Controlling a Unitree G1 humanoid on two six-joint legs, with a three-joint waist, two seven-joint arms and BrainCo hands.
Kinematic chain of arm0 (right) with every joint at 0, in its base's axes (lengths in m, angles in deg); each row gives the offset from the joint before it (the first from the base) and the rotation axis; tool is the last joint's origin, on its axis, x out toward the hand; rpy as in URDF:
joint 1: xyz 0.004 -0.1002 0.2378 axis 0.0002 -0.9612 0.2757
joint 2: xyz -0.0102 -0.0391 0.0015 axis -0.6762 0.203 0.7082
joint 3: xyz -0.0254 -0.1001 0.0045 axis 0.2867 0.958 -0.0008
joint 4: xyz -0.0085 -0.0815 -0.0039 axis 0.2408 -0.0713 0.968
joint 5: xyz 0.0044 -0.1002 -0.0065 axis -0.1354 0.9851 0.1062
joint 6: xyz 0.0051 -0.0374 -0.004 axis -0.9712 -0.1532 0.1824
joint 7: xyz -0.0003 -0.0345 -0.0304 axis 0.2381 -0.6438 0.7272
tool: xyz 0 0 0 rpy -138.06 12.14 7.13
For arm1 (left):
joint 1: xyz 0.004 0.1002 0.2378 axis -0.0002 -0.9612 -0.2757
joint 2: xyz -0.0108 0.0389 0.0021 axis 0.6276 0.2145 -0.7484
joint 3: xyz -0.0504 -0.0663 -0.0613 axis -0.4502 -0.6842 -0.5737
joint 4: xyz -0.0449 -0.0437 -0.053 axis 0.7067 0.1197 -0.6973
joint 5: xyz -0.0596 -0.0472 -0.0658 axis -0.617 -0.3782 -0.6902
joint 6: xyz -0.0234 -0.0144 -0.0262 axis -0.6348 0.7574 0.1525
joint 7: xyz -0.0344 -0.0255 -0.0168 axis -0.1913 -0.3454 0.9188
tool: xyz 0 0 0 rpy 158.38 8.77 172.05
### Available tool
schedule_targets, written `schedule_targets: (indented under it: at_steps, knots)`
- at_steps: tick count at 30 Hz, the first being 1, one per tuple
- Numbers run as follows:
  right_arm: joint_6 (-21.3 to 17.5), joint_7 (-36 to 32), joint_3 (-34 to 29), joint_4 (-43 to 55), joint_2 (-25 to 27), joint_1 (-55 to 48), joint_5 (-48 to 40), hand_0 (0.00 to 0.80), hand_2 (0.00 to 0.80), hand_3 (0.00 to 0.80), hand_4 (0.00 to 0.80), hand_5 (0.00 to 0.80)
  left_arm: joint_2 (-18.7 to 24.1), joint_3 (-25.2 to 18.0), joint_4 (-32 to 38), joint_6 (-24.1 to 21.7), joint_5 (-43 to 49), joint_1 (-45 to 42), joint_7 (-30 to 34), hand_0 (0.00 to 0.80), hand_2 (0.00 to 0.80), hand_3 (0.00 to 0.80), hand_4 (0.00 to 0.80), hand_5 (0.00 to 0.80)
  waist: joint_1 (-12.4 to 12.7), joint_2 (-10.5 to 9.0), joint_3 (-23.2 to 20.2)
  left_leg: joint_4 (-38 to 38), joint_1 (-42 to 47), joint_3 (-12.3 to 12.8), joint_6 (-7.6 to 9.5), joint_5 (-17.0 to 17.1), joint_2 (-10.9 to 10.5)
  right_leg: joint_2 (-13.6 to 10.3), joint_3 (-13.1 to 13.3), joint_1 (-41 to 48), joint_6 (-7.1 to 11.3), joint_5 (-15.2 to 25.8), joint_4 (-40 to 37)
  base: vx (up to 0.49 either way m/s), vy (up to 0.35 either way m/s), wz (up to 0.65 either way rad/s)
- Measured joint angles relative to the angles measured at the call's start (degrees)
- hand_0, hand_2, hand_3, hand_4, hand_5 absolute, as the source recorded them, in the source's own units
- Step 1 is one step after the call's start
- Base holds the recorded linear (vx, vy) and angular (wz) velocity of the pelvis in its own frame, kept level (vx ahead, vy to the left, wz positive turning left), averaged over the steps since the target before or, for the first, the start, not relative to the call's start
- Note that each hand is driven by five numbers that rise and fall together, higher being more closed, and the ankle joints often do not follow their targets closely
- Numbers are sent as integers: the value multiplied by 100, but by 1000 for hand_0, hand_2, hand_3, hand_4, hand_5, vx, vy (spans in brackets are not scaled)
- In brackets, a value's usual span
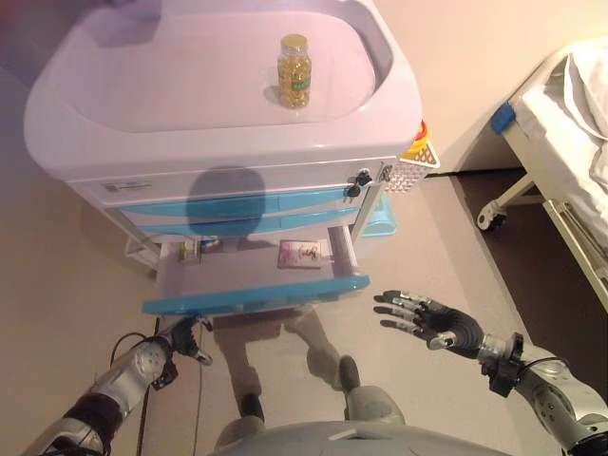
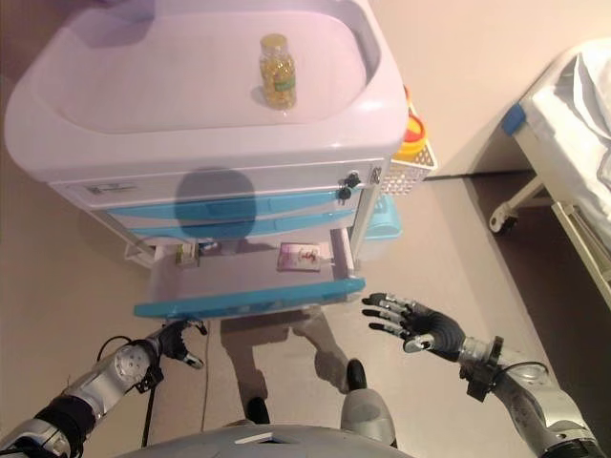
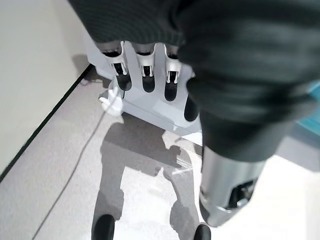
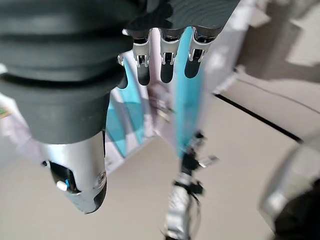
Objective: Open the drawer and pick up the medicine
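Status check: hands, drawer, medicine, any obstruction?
Left hand low below drawer front, right hand open beside it, both empty. Bottom drawer pulled open. Medicine box lying inside, untouched. Nothing blocking.

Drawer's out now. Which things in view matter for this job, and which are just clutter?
Job: open bottom drawer; pink medicine packet inside it; open right robot hand; left robot hand under the drawer front.

Clutter: pill bottle on the cart top; side basket; bed.
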Motion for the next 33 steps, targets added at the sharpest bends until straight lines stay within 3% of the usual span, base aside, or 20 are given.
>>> schedule_targets:
  at_steps: [8,14,24,33]
  knots:
    - [8,-276,590,-709,-181,156,-53,0,0,0,0,0,78,52,-321,11,-545,718,-2,0,0,0,0,0,-199,116,240,1,-100,196,-1,3,-14,5,56,-247,-27,78,60,-55,44,-13]
    - [-26,-277,652,-762,-236,224,-130,0,0,0,0,0,85,42,-899,28,-1040,1595,22,0,0,0,0,0,-292,181,507,59,-202,270,-4,1,-14,19,145,-368,-30,116,72,-53,20,-8]
    - [-325,-272,782,-776,-298,266,-174,0,0,0,0,0,228,39,-1468,130,-1686,2492,279,0,0,0,0,0,-454,6,957,281,-444,404,-43,-33,39,87,321,-657,-82,189,183,-33,2,-8]
    - [-449,-245,818,-788,-363,306,-147,0,0,0,0,0,252,23,-1576,129,-2006,2610,625,0,0,0,0,0,-437,-33,1044,453,-553,384,-99,-90,138,160,307,-664,-120,216,171,-1,-5,1]
